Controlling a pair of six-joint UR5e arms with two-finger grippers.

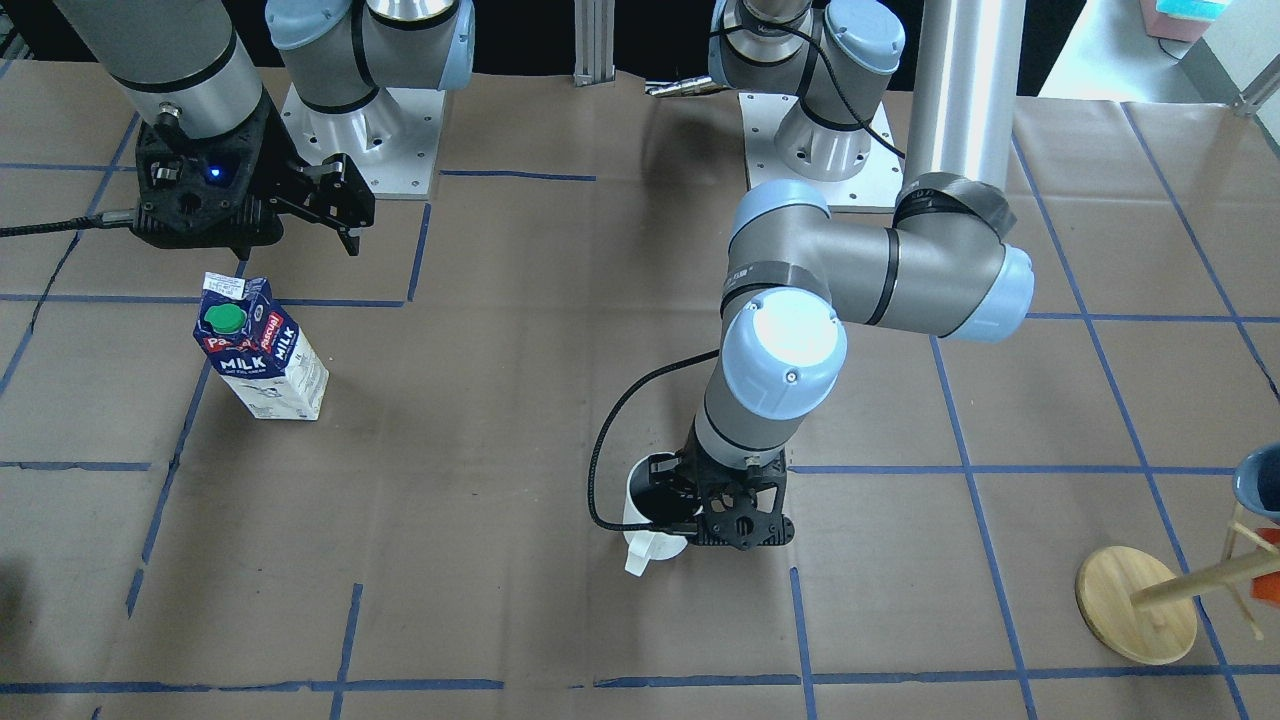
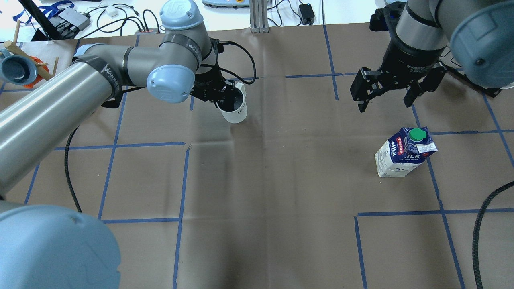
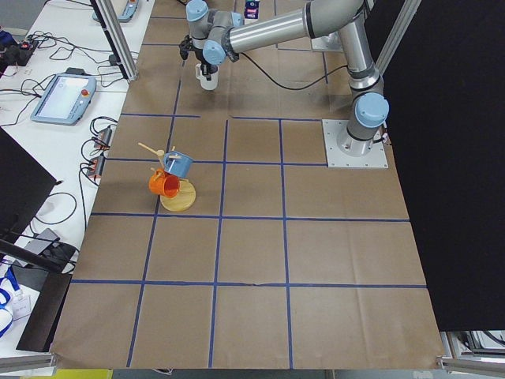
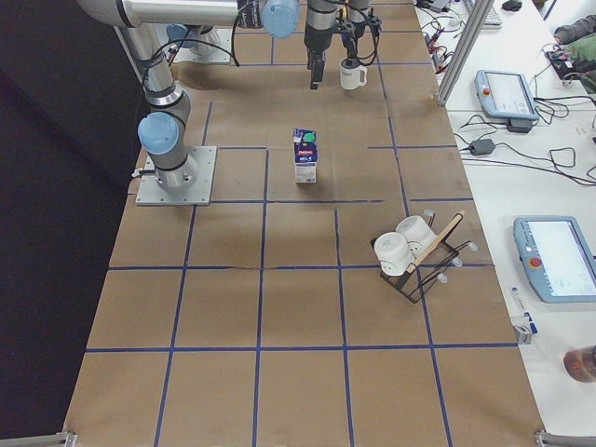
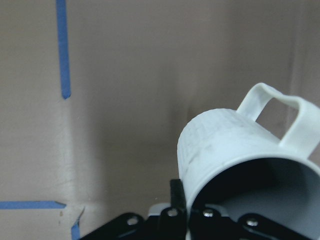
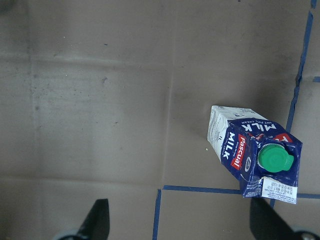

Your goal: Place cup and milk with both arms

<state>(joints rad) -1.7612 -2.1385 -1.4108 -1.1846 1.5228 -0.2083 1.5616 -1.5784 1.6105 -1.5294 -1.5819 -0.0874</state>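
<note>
The cup (image 2: 237,112) is white and hangs tilted from my left gripper (image 2: 227,95), which is shut on its rim, one finger inside. It shows handle-outward in the front view (image 1: 648,548) and fills the left wrist view (image 5: 225,145). I cannot tell if it touches the table. The milk (image 2: 403,152) stands upright on the brown paper, green cap up, also in the front view (image 1: 262,350) and the right wrist view (image 6: 255,152). My right gripper (image 2: 385,104) is open and empty, raised above the table just beyond the carton.
A wooden mug tree (image 1: 1135,605) with a blue and an orange cup stands at the table's far left side (image 3: 177,185). A wire rack with white mugs (image 4: 410,251) stands at the right side. Blue tape lines grid the paper.
</note>
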